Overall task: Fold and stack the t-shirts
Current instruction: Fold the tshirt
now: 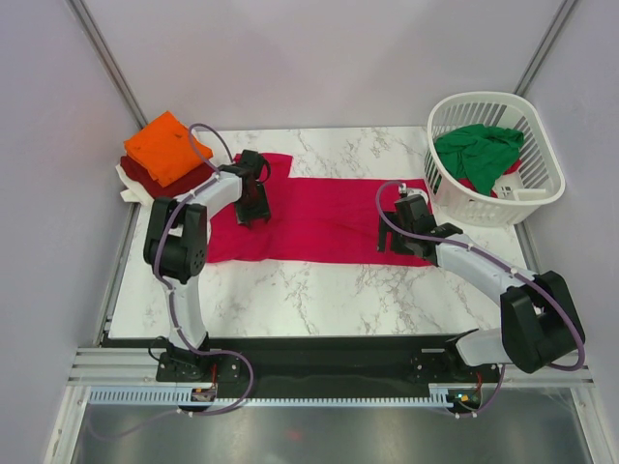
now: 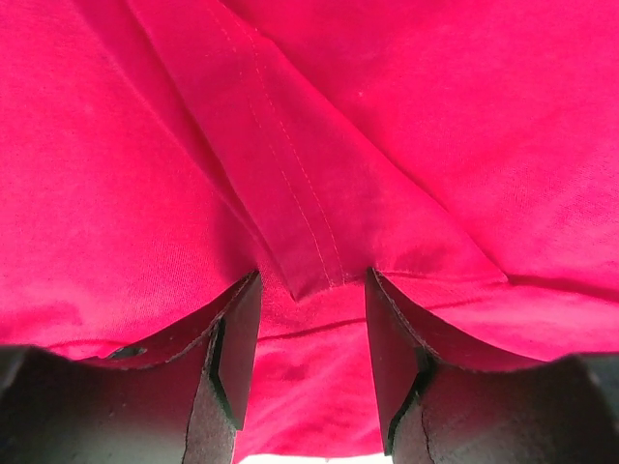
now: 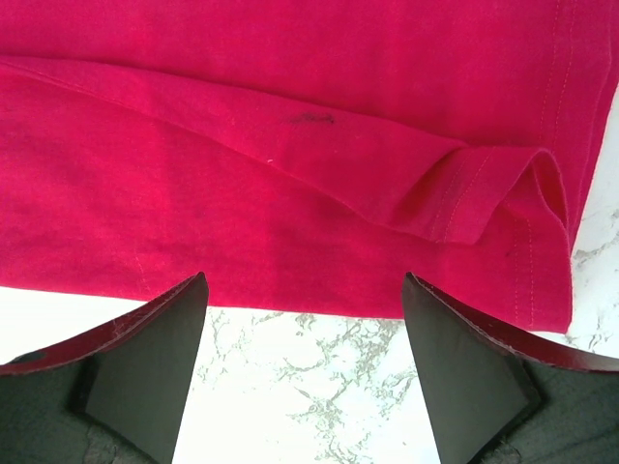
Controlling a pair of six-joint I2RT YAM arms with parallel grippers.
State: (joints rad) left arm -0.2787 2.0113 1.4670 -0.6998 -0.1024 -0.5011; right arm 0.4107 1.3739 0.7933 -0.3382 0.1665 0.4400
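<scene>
I see crimson tee [image 1: 319, 217] flat across table [image 1: 319, 295]. L gripper [image 2: 309, 290] on its left part, fingers apart astride a stitched fold. R gripper [image 3: 305, 290] spread wide at near hem, bare marble beneath.

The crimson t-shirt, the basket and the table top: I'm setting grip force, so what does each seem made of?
The crimson t-shirt looks like soft matte knit cloth, probably cotton jersey: fine weave, stitched hems, limp folds. The basket looks like white rigid plastic, going by its moulded slats. The table top is smooth and white with grey veins: marble or marble-look laminate, cannot tell which.
</scene>
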